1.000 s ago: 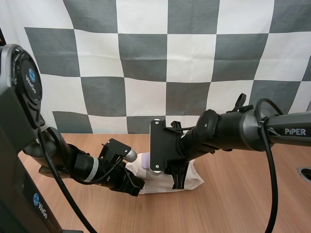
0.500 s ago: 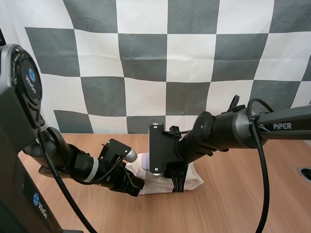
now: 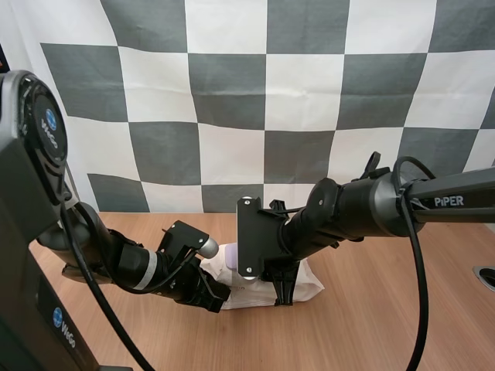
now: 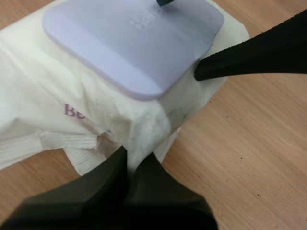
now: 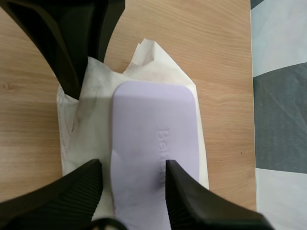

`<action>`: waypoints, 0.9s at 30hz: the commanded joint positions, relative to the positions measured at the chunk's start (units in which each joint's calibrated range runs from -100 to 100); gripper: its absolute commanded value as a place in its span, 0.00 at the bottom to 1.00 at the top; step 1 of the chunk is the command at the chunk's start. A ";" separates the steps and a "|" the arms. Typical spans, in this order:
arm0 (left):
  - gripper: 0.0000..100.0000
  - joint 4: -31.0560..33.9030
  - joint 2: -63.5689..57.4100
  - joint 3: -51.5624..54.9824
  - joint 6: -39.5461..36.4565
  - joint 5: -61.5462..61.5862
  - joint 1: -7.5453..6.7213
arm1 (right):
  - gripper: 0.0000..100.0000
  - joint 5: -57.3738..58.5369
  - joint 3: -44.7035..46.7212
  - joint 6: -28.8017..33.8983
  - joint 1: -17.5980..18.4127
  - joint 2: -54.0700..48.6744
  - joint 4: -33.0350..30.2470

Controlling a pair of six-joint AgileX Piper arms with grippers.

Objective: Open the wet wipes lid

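- Wet wipes pack [image 3: 305, 287] lies flat on the wooden table [image 3: 379, 325], toward the far edge, between my two arms.
- Its lilac lid [image 5: 153, 139] sits on top of the pale wrapper and is closed flat against it, with raised lettering on its face.
- My left claw [image 4: 135, 160] is clenched on the pack. The two black fingers lie nearly together and pinch the crumpled wrapper at the end of the pack nearer the table's left edge, just short of the lid.
- My right claw [image 5: 132, 175] is released and reaches down over the pack from the table's right side. Its fingers stand apart, ribbed inner faces turned to each other.
- The end of the lid away from my left claw lies between those fingers. One finger is over the wrapper just beside the lid's long edge, and the other overlaps the opposite edge.
- I cannot tell whether either finger touches the lid.
- In the left wrist view, one right finger's tip is beside the edge of the lid, between two corners.
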 commanded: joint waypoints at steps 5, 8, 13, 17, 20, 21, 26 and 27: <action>0.00 0.06 -0.08 0.03 0.78 -0.07 -0.04 | 0.60 -0.11 -0.02 0.04 0.04 0.00 -0.06; 0.00 0.06 -0.08 0.03 0.78 -0.07 -0.04 | 0.56 0.10 -0.28 0.04 0.04 0.00 -0.06; 0.00 0.03 -0.08 0.03 0.78 -0.23 -0.04 | 0.47 4.49 -2.98 1.83 0.04 0.00 -0.06; 0.00 0.03 -0.08 0.03 0.78 -0.23 -0.04 | 0.42 7.56 -3.62 1.96 0.04 0.00 -0.06; 0.00 0.03 -0.08 0.03 0.78 -0.23 -0.04 | 0.41 8.49 -3.62 2.69 0.04 0.00 -0.06; 0.00 0.03 -0.08 0.03 0.78 -0.23 -0.04 | 0.40 8.49 -3.62 2.69 0.04 0.00 -0.06; 0.00 0.03 -0.08 0.03 0.78 -0.23 -0.04 | 0.30 8.49 -3.62 2.69 0.04 0.00 -0.06; 0.00 0.03 -0.08 0.03 0.78 -0.23 -0.04 | 0.29 8.49 -3.62 2.78 0.04 0.00 -0.17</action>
